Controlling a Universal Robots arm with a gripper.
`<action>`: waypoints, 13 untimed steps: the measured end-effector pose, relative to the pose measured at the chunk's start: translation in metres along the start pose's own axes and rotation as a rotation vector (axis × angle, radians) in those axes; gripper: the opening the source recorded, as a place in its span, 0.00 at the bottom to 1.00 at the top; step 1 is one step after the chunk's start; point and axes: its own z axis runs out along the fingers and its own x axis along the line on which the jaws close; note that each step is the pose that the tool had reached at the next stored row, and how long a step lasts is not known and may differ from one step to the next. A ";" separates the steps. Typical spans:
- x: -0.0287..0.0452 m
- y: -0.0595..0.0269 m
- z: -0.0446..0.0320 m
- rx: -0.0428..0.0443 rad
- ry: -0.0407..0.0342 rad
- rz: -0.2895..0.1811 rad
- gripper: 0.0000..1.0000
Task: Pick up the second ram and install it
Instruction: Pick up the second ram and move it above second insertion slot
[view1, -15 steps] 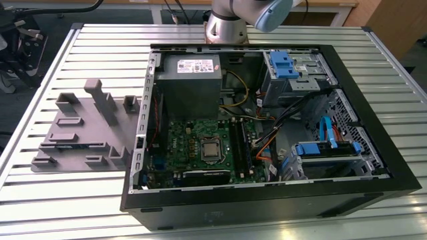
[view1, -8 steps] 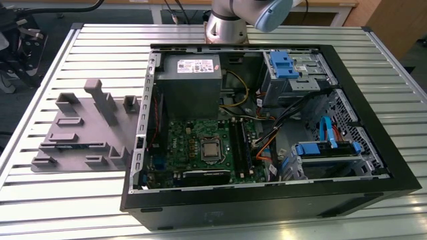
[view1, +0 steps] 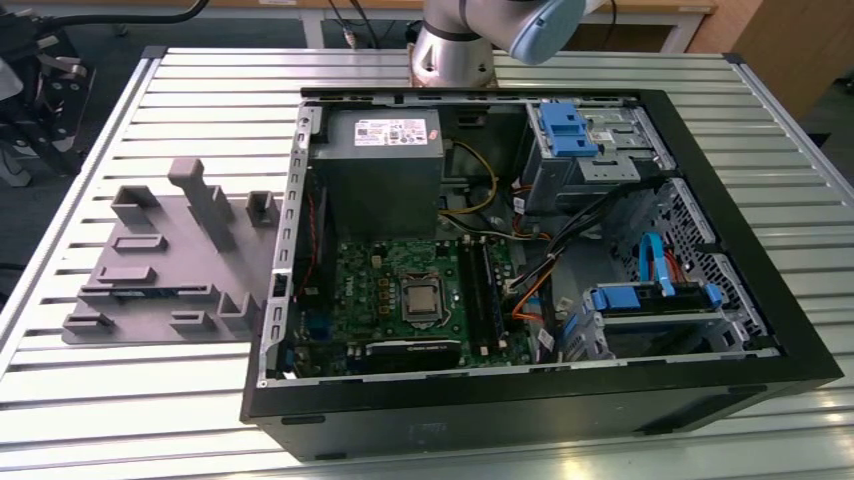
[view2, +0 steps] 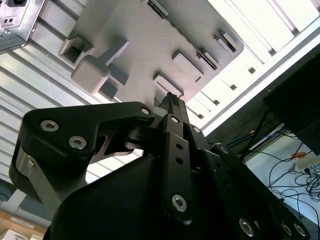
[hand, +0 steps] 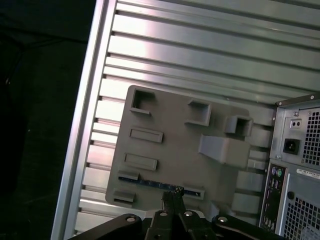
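The second ram (hand: 150, 181) is a thin dark strip lying on edge in a slot of the gray plastic tray (hand: 170, 145). In the exterior view the ram (view1: 150, 293) shows as a bluish line near the front of the tray (view1: 140, 265). My gripper (hand: 176, 191) hangs above the tray, its tips high up and off to the side of the strip and not touching it. The two fingers are pressed together with nothing between them. In the second wrist view the gripper (view2: 170, 98) points down at the tray (view2: 135, 45).
An open computer case (view1: 534, 390) lies on the slatted metal table (view1: 214, 90), on the exterior view's right of the tray. Inside are a motherboard (view1: 400, 290), a power supply (view1: 380, 160), blue drive brackets and loose cables. Upright blocks (view1: 214, 205) rise from the tray.
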 end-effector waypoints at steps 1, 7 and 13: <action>0.0000 0.0000 0.0000 -0.0001 0.0002 -0.004 0.11; 0.0000 0.0000 0.0000 -0.0006 0.0012 -0.027 0.11; 0.0000 0.0000 0.0000 -0.0011 0.0022 -0.048 0.11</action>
